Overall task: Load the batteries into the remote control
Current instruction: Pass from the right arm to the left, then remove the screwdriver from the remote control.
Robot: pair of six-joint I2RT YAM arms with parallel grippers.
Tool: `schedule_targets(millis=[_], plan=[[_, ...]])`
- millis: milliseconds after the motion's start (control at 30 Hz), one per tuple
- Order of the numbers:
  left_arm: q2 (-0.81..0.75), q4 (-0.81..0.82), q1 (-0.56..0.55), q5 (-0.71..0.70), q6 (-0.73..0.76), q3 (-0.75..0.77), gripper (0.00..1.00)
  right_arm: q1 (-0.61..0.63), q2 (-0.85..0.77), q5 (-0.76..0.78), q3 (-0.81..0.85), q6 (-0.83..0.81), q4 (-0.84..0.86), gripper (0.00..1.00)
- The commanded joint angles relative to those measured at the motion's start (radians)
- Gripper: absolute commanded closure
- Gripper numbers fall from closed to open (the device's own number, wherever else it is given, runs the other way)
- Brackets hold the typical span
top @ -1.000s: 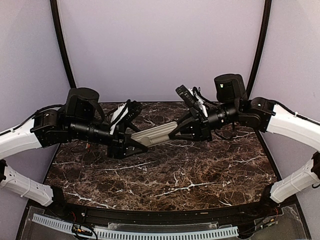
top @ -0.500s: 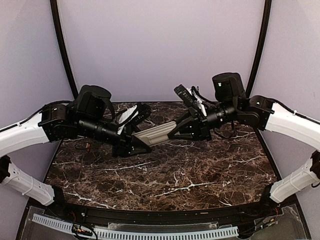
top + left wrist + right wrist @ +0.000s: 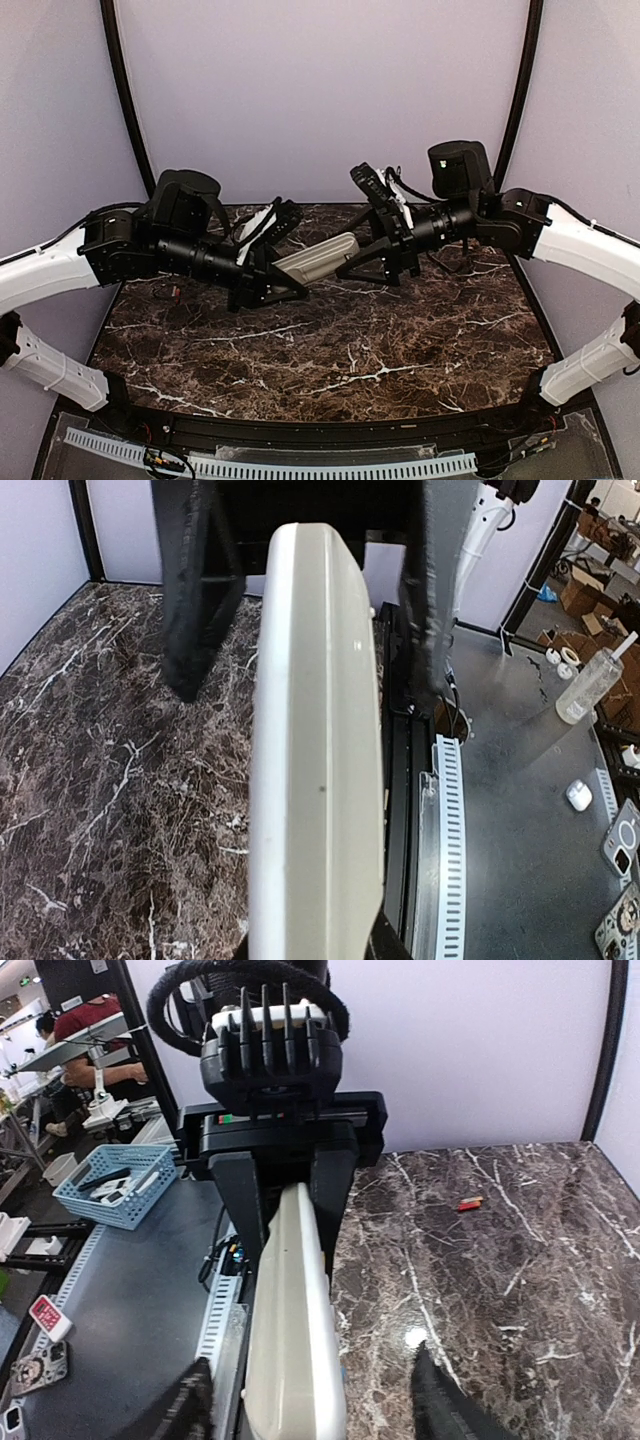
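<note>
The remote control (image 3: 318, 257) is a pale grey bar held in the air over the marble table, between the two arms. My left gripper (image 3: 288, 276) is shut on its left end; the left wrist view shows the remote control (image 3: 315, 760) running away from the camera. My right gripper (image 3: 352, 250) is open, its jaws standing apart on either side of the remote control's (image 3: 295, 1330) right end without touching it. Across from it is the left gripper (image 3: 290, 1200), clamped on the far end. One small reddish battery (image 3: 468, 1203) lies on the table, also visible at the table's left side (image 3: 175, 292).
The dark marble table (image 3: 350, 350) lies below both arms. A white slotted cable duct (image 3: 280, 465) runs along the near edge. Off the table stand a blue basket (image 3: 110, 1185) and a clear bottle (image 3: 590, 685).
My left gripper has closed on the remote control's left end. My right gripper has opened and let go of the other end. The remote control has shifted slightly up and right.
</note>
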Motion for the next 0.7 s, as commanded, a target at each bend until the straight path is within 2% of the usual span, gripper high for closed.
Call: schedule_targets(millis=[0,133,267,367,467,667], plan=[[-0.035,0.247,-0.003,-0.026,-0.176,-0.122,1.0,-0.004,-0.084,0.172,-0.061,-0.088,0.12,0.16],[-0.062,0.461,-0.002,-0.091,-0.314,-0.247,1.0,-0.005,-0.208,0.329,-0.201,-0.177,0.306,0.09],[-0.071,0.577,-0.004,-0.192,-0.381,-0.332,1.0,0.0,-0.253,0.355,-0.338,-0.191,0.474,0.11],[-0.068,0.659,-0.004,-0.262,-0.403,-0.373,1.0,0.032,-0.236,0.326,-0.4,-0.208,0.584,0.15],[-0.061,0.702,-0.004,-0.293,-0.403,-0.394,1.0,0.073,-0.196,0.371,-0.439,-0.261,0.679,0.16],[-0.028,0.757,-0.004,-0.311,-0.405,-0.407,1.0,0.09,-0.099,0.4,-0.41,-0.296,0.75,0.19]])
